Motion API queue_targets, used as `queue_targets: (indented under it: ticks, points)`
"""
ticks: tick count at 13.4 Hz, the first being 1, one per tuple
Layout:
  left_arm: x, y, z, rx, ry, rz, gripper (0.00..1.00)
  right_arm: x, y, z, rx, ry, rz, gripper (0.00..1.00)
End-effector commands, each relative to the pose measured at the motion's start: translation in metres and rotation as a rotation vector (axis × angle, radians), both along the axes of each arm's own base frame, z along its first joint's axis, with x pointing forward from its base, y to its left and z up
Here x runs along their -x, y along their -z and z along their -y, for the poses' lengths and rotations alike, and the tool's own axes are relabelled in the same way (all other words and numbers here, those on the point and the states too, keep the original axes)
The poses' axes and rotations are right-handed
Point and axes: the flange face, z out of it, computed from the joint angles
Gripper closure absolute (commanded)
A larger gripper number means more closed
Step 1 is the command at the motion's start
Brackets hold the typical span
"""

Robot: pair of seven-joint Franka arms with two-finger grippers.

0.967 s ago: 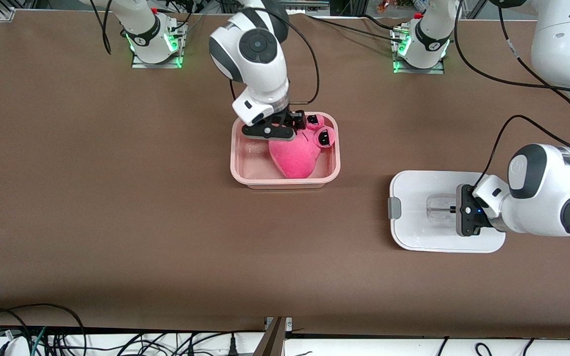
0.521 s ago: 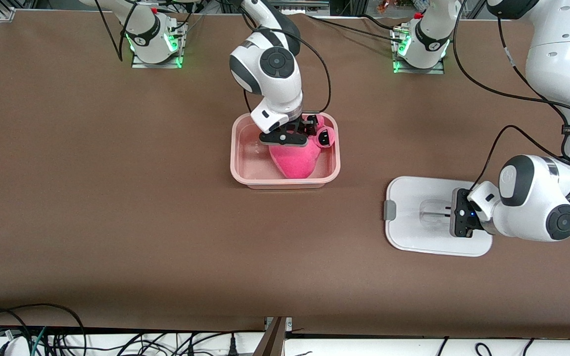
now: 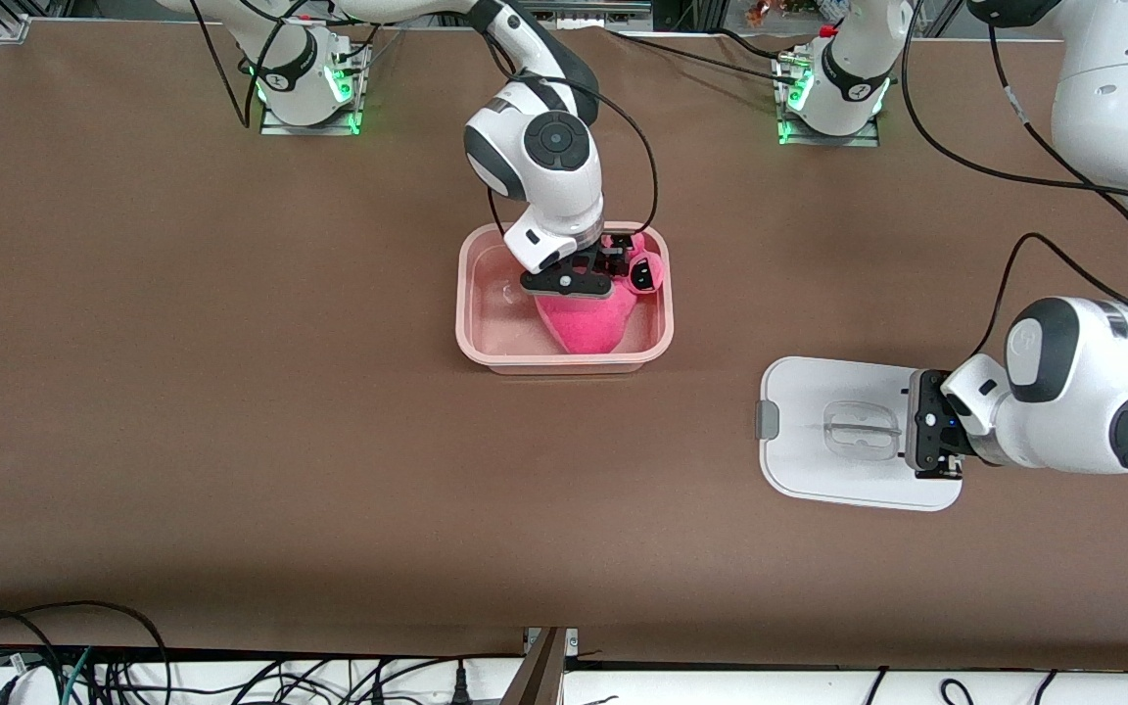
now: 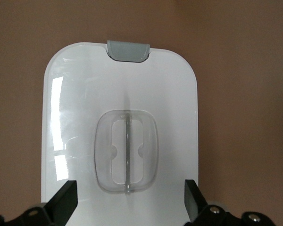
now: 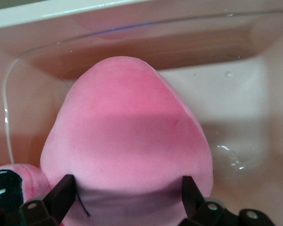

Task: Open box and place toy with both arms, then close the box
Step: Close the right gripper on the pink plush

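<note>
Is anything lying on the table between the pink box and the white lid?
No. In the front view, only bare brown table separates the box, holding the toy, from the lid, which lies nearer the camera toward the left arm's end.

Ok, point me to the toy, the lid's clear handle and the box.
toy [image 3: 584, 325], front view, on the plush body lying inside the box.
lid's clear handle [image 4: 127, 151], left wrist view, on the centre bar of the recessed grip.
box [image 3: 564, 364], front view, on the wall nearest that camera.
</note>
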Motion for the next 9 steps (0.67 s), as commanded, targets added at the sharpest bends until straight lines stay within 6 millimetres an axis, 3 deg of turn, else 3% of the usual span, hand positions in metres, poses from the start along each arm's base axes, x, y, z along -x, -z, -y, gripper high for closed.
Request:
queue_targets:
  ticks: [1, 2, 4, 5, 7, 9]
  points:
    - [0.006, -0.020, 0.001, -0.038, -0.003, -0.006, 0.00, 0.000, 0.009, -0.007, 0.009, -0.004, 0.022, 0.35]
    - [0.007, -0.022, 0.002, -0.041, 0.000, -0.010, 0.00, 0.000, 0.009, -0.006, 0.008, -0.002, 0.021, 0.62]
    - [0.008, -0.022, 0.003, -0.037, -0.002, -0.015, 0.00, -0.001, 0.009, -0.006, 0.008, -0.002, 0.021, 0.91]
    - [0.008, -0.023, 0.003, -0.038, -0.004, -0.014, 0.00, -0.004, 0.008, -0.004, 0.007, 0.000, 0.022, 1.00]
    - [0.011, -0.035, 0.002, -0.046, -0.002, -0.023, 0.00, -0.007, 0.003, -0.002, 0.003, 0.000, 0.029, 1.00]
    - [0.012, -0.039, 0.000, -0.051, -0.008, -0.022, 0.00, -0.018, -0.024, -0.001, -0.023, 0.006, 0.053, 1.00]
